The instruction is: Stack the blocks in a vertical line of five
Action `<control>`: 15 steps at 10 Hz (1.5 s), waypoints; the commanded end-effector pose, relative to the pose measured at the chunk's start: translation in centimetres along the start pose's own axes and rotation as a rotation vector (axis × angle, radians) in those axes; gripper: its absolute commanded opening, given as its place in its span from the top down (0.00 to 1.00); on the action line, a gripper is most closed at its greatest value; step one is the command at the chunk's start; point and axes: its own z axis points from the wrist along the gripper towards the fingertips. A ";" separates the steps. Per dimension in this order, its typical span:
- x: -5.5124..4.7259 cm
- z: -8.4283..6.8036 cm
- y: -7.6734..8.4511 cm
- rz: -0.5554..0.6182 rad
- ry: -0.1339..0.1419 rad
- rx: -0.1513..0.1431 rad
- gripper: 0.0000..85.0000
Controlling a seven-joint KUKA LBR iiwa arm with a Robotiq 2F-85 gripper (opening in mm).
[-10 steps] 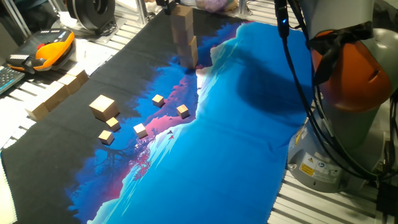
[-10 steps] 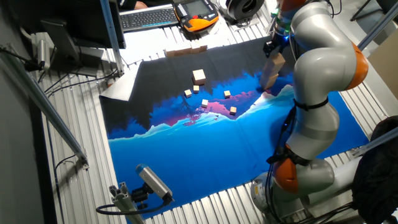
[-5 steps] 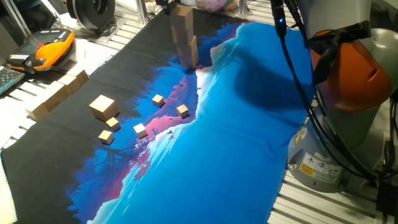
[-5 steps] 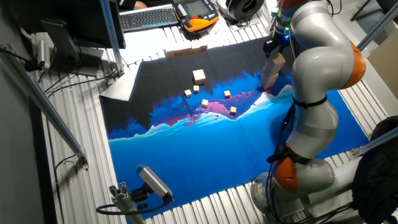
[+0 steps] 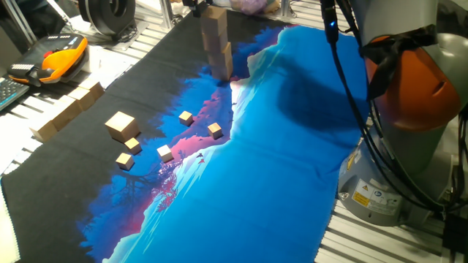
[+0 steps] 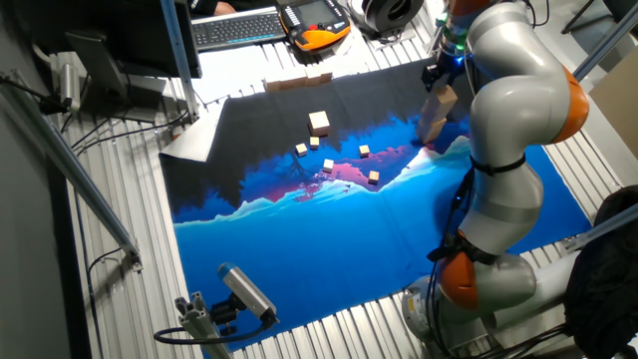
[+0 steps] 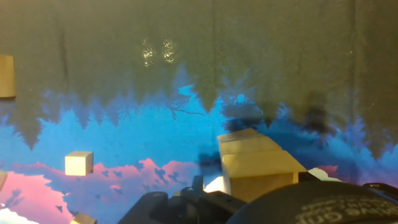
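Observation:
Several blocks stand in a slightly crooked stack (image 5: 218, 45) at the far end of the cloth, also seen as the stack (image 6: 437, 112). From above, the hand view shows the stack (image 7: 256, 167) low and right of centre, its top block close under the dark hand parts (image 7: 186, 205). My gripper (image 6: 438, 73) is right at the top of the stack. Its fingers are hidden or too small to read, so I cannot tell whether they hold the top block. One more block (image 5: 121, 124) lies alone on the black part of the cloth, also visible as the loose block (image 6: 318, 122).
Several tiny cubes (image 5: 186, 117) are scattered between the loose block and the stack; one tiny cube (image 7: 79, 163) shows in the hand view. A row of wooden blocks lies at the cloth's left edge. An orange pendant (image 5: 62, 58) sits beyond them. The robot base (image 5: 409, 109) fills the right side.

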 end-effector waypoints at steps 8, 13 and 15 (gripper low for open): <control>3.2 -0.3 3.5 0.169 -0.018 -0.002 0.40; 3.6 0.6 4.9 0.184 0.001 -0.032 0.80; 3.8 1.0 5.4 0.183 0.005 -0.044 1.00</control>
